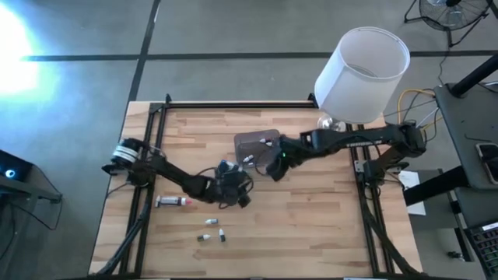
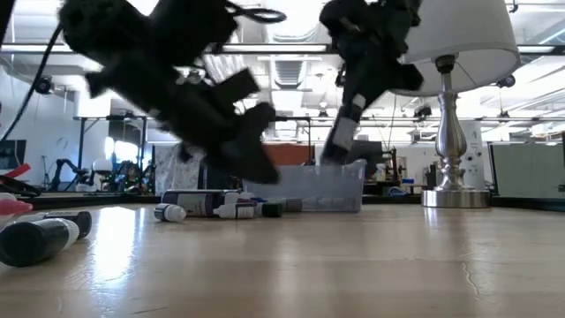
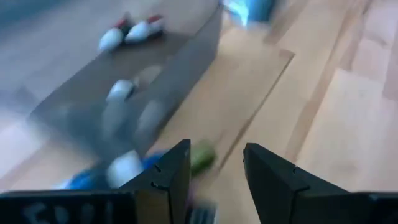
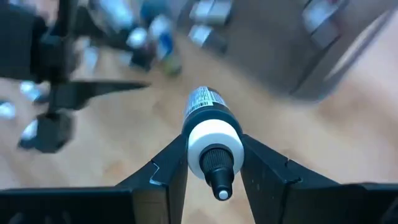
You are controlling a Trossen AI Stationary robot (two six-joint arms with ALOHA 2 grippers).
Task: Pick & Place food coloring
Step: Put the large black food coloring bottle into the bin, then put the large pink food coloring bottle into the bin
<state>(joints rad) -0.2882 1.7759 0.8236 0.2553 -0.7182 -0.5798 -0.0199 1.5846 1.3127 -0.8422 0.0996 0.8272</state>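
Observation:
My right gripper (image 4: pixel 213 142) is shut on a food coloring tube (image 4: pixel 210 118) that has a dark labelled body, a white collar and a black nozzle. It hangs above the grey translucent tub (image 1: pixel 253 142), which holds a few small bottles (image 3: pixel 121 90). My left gripper (image 3: pixel 216 152) is low over the table just near-left of the tub, open, with a small green-capped bottle in view between its fingers. A cluster of bottles (image 2: pixel 212 208) lies beside it. A long tube (image 1: pixel 173 201) and a few tiny bottles (image 1: pixel 210 222) lie on the wood farther toward the near left. My right gripper pinches the tube at its white collar (image 4: pixel 198 142), near the nozzle end, between its two fingers. The fingers slant steeply down from above. The tube runs along the fingers, nozzle toward the wrist. In the low view the tube (image 2: pixel 340 137) hangs tilted, clear of table and tub.
A lamp with a white shade (image 1: pixel 362 70) and a metal stem (image 2: pixel 452 141) stands at the table's far right. Black frame rails (image 1: pixel 148 155) run along the left and right edges. Bare wood stretches across the near right.

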